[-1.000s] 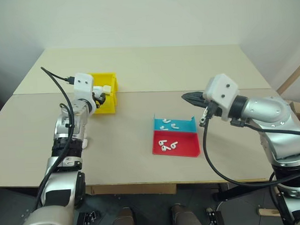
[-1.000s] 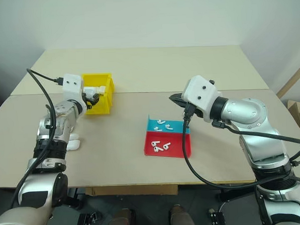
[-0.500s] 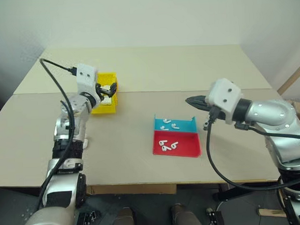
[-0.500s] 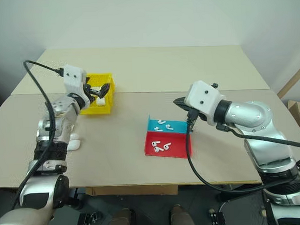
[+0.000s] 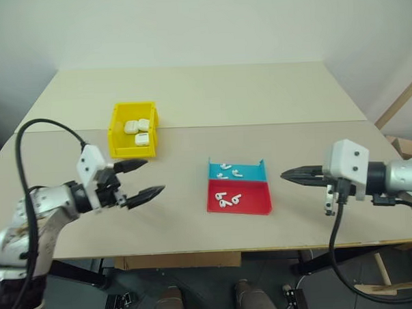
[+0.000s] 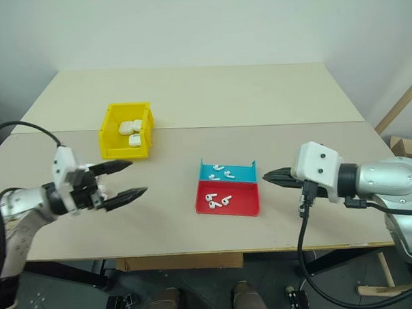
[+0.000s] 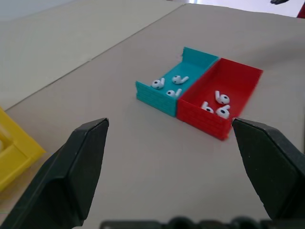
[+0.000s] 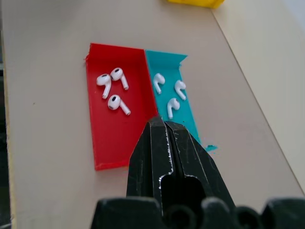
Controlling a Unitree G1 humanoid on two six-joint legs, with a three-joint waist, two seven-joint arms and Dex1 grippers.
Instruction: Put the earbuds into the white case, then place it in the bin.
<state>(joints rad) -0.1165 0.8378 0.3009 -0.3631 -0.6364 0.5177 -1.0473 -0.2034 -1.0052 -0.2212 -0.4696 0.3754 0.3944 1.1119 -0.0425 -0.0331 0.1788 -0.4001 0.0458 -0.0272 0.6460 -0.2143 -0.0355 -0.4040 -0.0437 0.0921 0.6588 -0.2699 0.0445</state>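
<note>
The left end effector (image 5: 136,178) hangs over the near left part of the counter (image 5: 210,93), its two black fingers (image 7: 71,171) spread wide with nothing between them. The right end effector (image 5: 292,174) hangs over the near right part, fingers pressed together into one point, holding nothing. Both point inward toward each other, and the bare strip of counter between them holds just the two trays. The counter's near edge runs just below both arms; the far half, beyond a seam line, is bare up to the wall.

The bin (image 5: 132,129) stands just beyond the left end effector, on its far side and apart from its fingertips. Three pieces of the white case (image 5: 141,139) kind lie inside it, close together toward its right wall; whether their lids are shut cannot be told.

The blue tray (image 5: 237,171) and the red tray (image 5: 238,197) sit touching, side by side, between the two end effectors, nearer the right one's tip and well apart from the left. Three of the earbuds (image 8: 169,93) lie loose in the blue tray and three more in the red one, two of those touching.

In the left wrist view just a corner of the bin shows; in the right wrist view the closed fingers cover the near edge where the two trays meet.
</note>
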